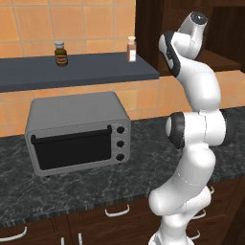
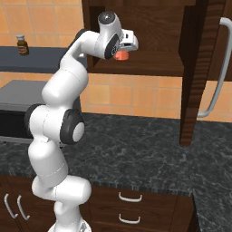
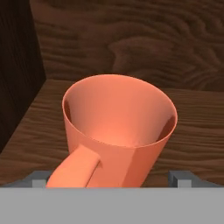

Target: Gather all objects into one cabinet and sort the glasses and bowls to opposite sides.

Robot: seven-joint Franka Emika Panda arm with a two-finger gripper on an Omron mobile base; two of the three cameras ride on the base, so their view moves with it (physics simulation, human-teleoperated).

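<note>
Gripper: the two-finger gripper [image 3: 112, 179] is spread wide, released, one tip on each side of the orange cup's base, gripping nothing.
Orange cup: a plain orange cup with a handle [image 3: 120, 131] stands upright on the floor of the dark brown wooden cupboard [image 3: 192, 131], its handle turned toward the camera; in the right base view its orange shows just below the hand [image 2: 120, 55].
Edges: the cupboard's dark side wall [image 3: 17, 65] stands near the cup on one side; the wood-grain back wall rises behind it. Bare wooden floor lies open on the other side of the cup.
Wall shelf: the long flat dark grey shelf board [image 1: 95, 69] carries a small brown bottle [image 1: 61, 53] and a small pinkish-brown bottle with a white label [image 1: 131, 49], well apart; open board lies between them.
Desk: the dark speckled stone desk [image 1: 95, 184] bears a grey toaster oven [image 1: 76, 131] under the shelf; beside the arm its surface is bare.
Room: orange tiled wall behind; wooden drawers with light handles below the desk.
</note>
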